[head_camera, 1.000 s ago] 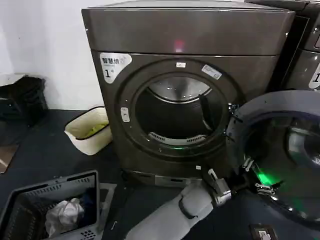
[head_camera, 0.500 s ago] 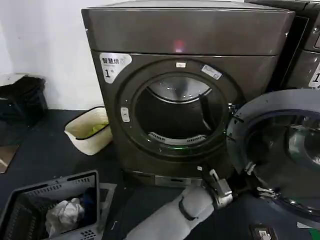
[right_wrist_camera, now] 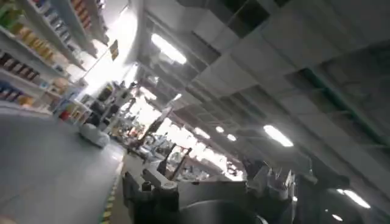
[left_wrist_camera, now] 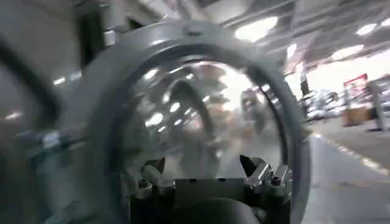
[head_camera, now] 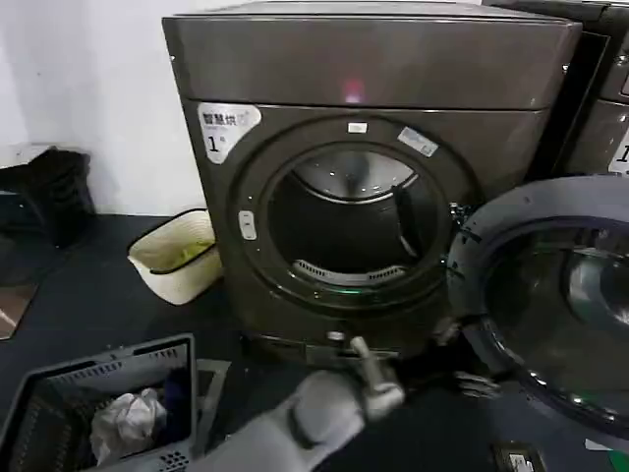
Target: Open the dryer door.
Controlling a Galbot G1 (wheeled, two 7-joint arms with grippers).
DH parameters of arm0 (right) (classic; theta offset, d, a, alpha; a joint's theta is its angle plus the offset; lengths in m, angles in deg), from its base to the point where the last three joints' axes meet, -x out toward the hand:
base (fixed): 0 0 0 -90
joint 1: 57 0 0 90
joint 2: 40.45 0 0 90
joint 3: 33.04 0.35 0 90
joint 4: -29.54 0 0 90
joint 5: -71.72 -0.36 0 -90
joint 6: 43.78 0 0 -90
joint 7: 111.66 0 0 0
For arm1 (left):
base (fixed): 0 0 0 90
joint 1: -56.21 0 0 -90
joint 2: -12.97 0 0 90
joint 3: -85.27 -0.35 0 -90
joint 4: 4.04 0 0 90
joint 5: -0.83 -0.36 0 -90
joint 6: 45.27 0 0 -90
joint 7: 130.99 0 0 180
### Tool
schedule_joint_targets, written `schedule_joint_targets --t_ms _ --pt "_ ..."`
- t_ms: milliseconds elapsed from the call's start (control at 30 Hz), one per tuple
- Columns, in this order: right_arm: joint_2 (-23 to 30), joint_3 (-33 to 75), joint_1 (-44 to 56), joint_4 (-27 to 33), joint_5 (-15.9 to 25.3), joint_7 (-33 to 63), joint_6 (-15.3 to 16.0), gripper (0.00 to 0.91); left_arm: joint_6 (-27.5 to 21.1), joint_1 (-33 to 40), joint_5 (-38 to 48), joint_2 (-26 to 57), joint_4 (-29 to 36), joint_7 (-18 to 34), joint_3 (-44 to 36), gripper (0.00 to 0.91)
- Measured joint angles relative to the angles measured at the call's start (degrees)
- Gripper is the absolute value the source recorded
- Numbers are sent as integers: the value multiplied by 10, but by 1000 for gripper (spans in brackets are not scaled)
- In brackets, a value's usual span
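Pulled back leftward off the swung-open dryer door (head_camera: pixel 550 295), with its chrome ring and bulging dark glass, the left gripper (head_camera: pixel 472 379) hangs spread and empty.

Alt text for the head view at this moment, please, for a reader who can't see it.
The dryer door, chrome-rimmed with dark glass, stands swung wide open to the right of the bronze-grey dryer, exposing the empty drum. The left gripper sits low at the door's lower edge. On the floor to the left: a cream tub and a grey laundry basket.
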Motion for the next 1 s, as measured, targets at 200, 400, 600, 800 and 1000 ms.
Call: schedule_joint_targets --t_ms 200,400,600,800,1000 --pt "-6 -21 6 8 -9 1 8 907 -47 -17 56 107 77 35 25 907" --pt "-48 -46 7 32 -9 1 1 907 -76 -50 92 223 160 74 74 907" --pt "-76 -74 1 51 -10 -2 -8 907 -95 -131 112 350 224 108 165 907" --pt "-94 -96 -3 59 -12 -8 -12 907 -155 -236 155 453 283 196 274 907" --pt "-102 -115 -8 59 -20 -15 -15 907 -215 -316 227 511 325 276 363 907"
